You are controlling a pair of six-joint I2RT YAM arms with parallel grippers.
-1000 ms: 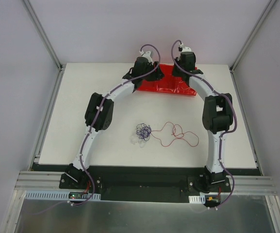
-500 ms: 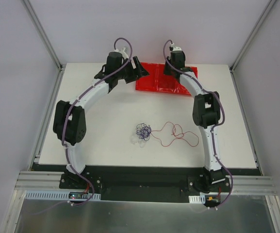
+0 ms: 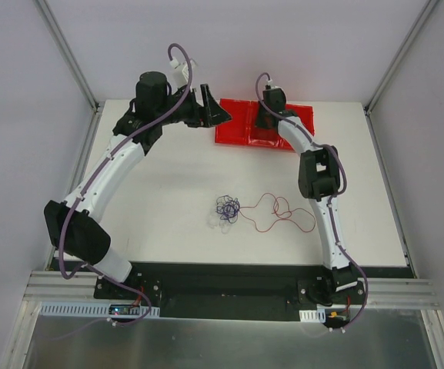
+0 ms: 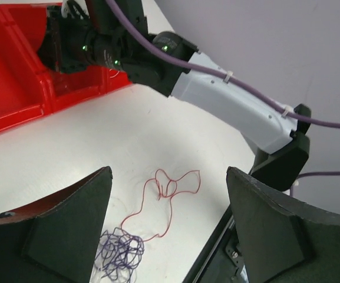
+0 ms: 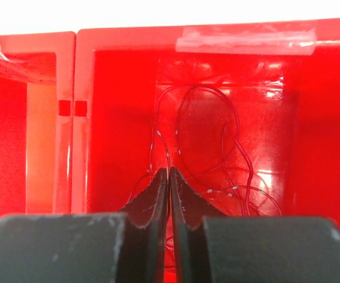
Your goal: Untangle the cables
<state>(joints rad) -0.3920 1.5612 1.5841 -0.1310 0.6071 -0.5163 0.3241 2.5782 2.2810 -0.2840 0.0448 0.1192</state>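
On the white table lie the cables: a dark purple-blue clump (image 3: 227, 207) with a faint white strand (image 3: 212, 224) beside it, and a loose red cable (image 3: 285, 213) curling off to the right. My left gripper (image 3: 215, 108) hangs open high above the table's back, left of the red bin (image 3: 237, 132). Its wrist view looks down between wide fingers (image 4: 69, 230) at the red cable (image 4: 168, 194) and the purple clump (image 4: 118, 253). My right gripper (image 5: 169, 171) is shut, low inside the bin (image 5: 116, 118), where thin wires (image 5: 234, 147) lie. One wire runs up to the tips; a pinch cannot be made out.
The red bin has three compartments side by side at the table's back edge. My right arm (image 4: 217, 94) reaches across the left wrist view toward it. Metal frame posts and grey walls close in the table on both sides.
My left arm has swung up and leftward away from the bin, and its jaws have widened. My right gripper has shifted slightly left over the bin, still shut. The cables on the table lie unmoved.
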